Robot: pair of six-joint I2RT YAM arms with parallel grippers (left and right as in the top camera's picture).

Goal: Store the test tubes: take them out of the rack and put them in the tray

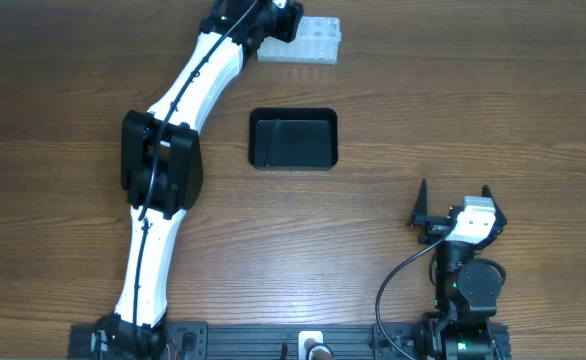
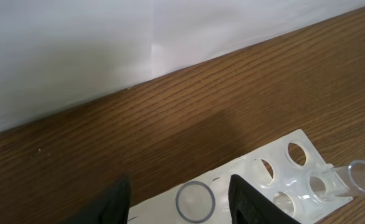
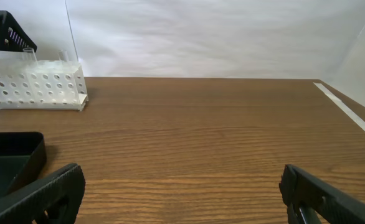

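Black fingers of the left gripper stand apart on either side of the round rim of a clear glass test tube, which sits upright in a hole of the white translucent plastic rack. The jaws are spread wider than the tube and do not seem to touch it. A second clear test tube leans in a hole nearer the rack's far end. The black rectangular plastic tray lies on the brown wooden table near the rack, on the side toward the arm bases. Whether it already holds a tube cannot be told. The right gripper hangs well apart from the rack, beyond the tray, with its jaws wide and nothing between them. The step in hand appears to be the grasp of a tube at the rack. The next move would call for closing gently on the glass just below the rim and lifting straight up until the tube clears its hole. Only then would it swing away from the rack to the tray, since a tilted pull could drag the light rack along.
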